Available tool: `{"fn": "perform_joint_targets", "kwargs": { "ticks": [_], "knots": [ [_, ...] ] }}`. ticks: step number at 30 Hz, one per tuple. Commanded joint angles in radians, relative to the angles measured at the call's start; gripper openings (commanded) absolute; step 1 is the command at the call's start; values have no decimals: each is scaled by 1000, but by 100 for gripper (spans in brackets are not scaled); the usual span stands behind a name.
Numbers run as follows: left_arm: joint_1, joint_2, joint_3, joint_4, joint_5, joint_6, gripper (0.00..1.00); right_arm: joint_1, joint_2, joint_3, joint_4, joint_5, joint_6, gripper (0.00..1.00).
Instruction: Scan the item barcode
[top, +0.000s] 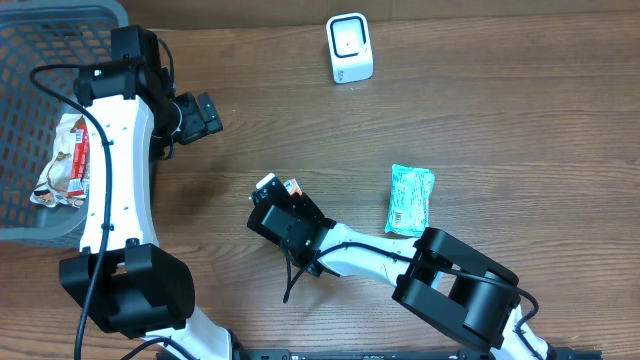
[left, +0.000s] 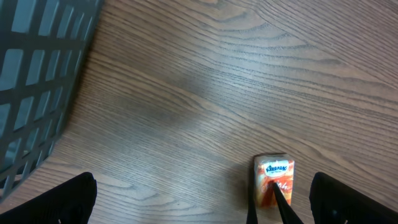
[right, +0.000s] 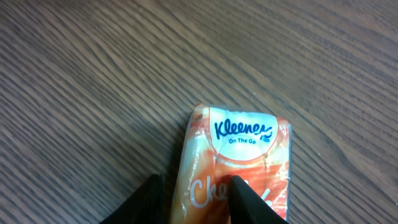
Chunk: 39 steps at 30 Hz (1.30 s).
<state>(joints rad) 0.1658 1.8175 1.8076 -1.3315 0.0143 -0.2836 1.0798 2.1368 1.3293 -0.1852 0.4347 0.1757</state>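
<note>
Orange Kleenex pack (right: 239, 143) lies flat on the wood tabletop (top: 500, 110), about mid-width and a bit toward the near edge, branded face up; no barcode shows on any visible face. Right tool (right: 198, 186) is on it with jaws partly closed: one finger just beside a side edge of the pack, the other over its printed face. Can't tell whether it has real hold or just sits over the wrap. Step in hand, my read: secure the grasp, then lift. Centre the jaws so both pads land on the pack's side edges, not on the top film, since soft wrap will likely crumple or slip if pinched off-centre. Barcode is probably on the underside or back, so keep the pads clear of it and check after the lift. Then carry to the white scanner (top: 350, 48) near the far edge and turn the code face to its window; hold it flat, since glare and wrinkles could spoil a read. Left tool (top: 200, 113) is wide open and empty, over the tabletop beside the grey basket (top: 30, 236) at the left edge, well apart from the pack, not in the path. Basket holds a few wrapped items (top: 62, 170). Teal packet (top: 410, 200) lies right of the pack, near the right arm; watch the elbow on the swing. Route from pack to scanner is bare wood.
</note>
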Motion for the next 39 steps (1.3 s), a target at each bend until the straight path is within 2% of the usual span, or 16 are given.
{"fn": "perform_joint_targets", "kwargs": {
  "ticks": [1,9,10,13,16,22,25,32,39],
  "knots": [
    [2,-33,19,1,-3,18,99,-2,16,13,-28,-21,4,35],
    [2,-33,19,1,-3,18,100,-13,16,13,-83,-36,3,35],
    [2,-33,19,1,-3,18,100,-13,16,13,-85,-35,3,31],
    [2,-33,19,1,-3,18,100,-13,8,13,-81,-35,4,6],
    [2,-33,19,1,-3,18,100,-13,-40,16,-79,-32,23,4],
    [2,-33,19,1,-3,18,100,-40,-216,21,-116,-69,169,4],
    [2,-33,19,1,-3,18,100,-87,-279,21,-154,-199,250,4],
    [2,-33,19,1,-3,18,100,-261,-270,7,-157,-760,377,4],
    [2,-33,19,1,-3,18,100,-344,-227,-89,12,-1004,379,4]
  ]
}}
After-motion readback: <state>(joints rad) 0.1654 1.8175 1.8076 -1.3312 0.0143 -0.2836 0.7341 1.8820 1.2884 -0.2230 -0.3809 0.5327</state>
